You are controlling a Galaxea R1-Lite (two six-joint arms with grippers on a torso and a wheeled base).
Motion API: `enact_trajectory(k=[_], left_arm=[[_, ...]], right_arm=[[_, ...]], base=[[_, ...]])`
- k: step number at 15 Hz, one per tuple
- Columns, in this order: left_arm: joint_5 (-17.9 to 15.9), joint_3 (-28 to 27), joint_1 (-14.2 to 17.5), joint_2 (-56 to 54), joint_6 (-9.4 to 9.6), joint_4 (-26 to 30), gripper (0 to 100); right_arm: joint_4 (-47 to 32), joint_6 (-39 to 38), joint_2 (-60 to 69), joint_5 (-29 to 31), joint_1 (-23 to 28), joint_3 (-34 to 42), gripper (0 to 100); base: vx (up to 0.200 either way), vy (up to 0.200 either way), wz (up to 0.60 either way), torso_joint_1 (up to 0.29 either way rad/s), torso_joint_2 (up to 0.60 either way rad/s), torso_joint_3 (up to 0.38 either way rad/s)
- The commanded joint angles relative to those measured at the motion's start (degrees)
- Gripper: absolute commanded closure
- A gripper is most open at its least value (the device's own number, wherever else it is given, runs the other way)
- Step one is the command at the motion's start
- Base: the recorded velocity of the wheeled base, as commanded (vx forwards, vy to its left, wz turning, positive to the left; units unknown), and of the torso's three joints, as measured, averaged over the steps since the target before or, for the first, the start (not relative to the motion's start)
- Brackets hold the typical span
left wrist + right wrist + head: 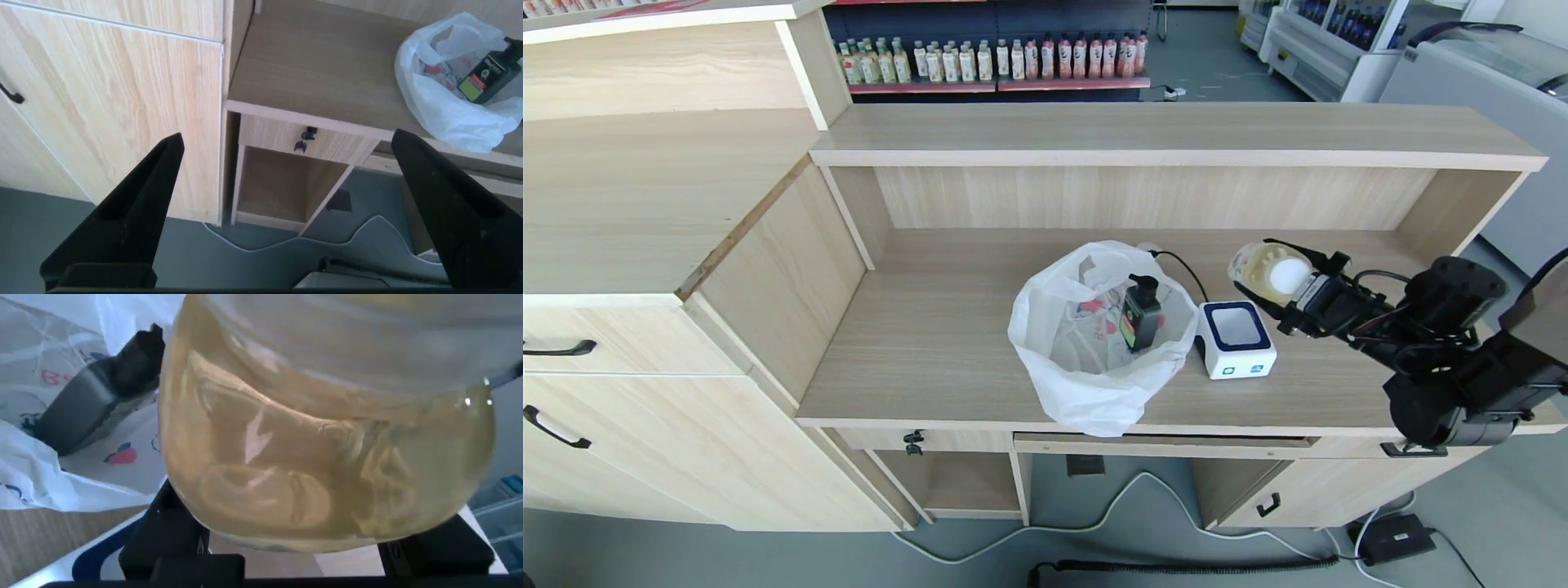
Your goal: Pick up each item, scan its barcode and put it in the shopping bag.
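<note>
Left hand hangs wide open, high before the table. Right hand grips a yellowish jar above it, near the scanner (shopping bag just beside). The smooth round jar could slip when turned, or its barcode could miss the scanner.

A light wooden checkout counter with a raised ledge along its back, in a shop. To the left, a tall matching cabinet with black handles. Under the counter, open cubbies and a grey floor crossed by white and black cables. Behind, a shelf of bottled drinks and white freezer cases at the right. Even, bright light
</note>
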State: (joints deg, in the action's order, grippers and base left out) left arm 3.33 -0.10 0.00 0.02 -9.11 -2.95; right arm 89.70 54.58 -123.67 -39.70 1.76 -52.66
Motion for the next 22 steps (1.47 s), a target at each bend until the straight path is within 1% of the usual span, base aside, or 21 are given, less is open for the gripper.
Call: enact_trajectory(k=[1, 5, 10, 14, 17, 22], left_arm=[[0.0, 0.0, 0.0, 0.0, -0.03, 0.0, 0], [0.0, 0.0, 0.0, 0.0, -0.03, 0.0, 0], [0.0, 0.0, 0.0, 0.0, -0.03, 0.0, 0], [0.0, 0.0, 0.0, 0.0, -0.03, 0.0, 0], [0.0, 0.0, 0.0, 0.0, -0.03, 0.0, 0], [0.0, 0.0, 0.0, 0.0, -0.03, 0.0, 0]], right_arm=[[0.3, 0.2, -1.8, -0.3, 0.4, -1.0, 100], [0.3, 2.0, -4.3, -1.1, 1.8, -0.8, 100], [0.3, 3.1, -7.5, -2.2, 1.8, -1.3, 100], [0.3, 3.1, -10.4, -4.5, 1.7, -5.8, 100], [0.3, 2.8, -12.2, -4.5, 1.4, -8.5, 100], [0.3, 2.8, -13.8, -4.5, 0.9, -9.8, 100]], base=[[0.000, 0.000, 0.00, 0.000, 0.00, 0.000], [0.000, 0.000, 0.00, 0.000, 0.00, 0.000], [0.000, 0.000, 0.00, 0.000, 0.00, 0.000], [0.000, 0.000, 0.00, 0.000, 0.00, 0.000], [0.000, 0.000, 0.00, 0.000, 0.00, 0.000], [0.000, 0.000, 0.00, 0.000, 0.00, 0.000]])
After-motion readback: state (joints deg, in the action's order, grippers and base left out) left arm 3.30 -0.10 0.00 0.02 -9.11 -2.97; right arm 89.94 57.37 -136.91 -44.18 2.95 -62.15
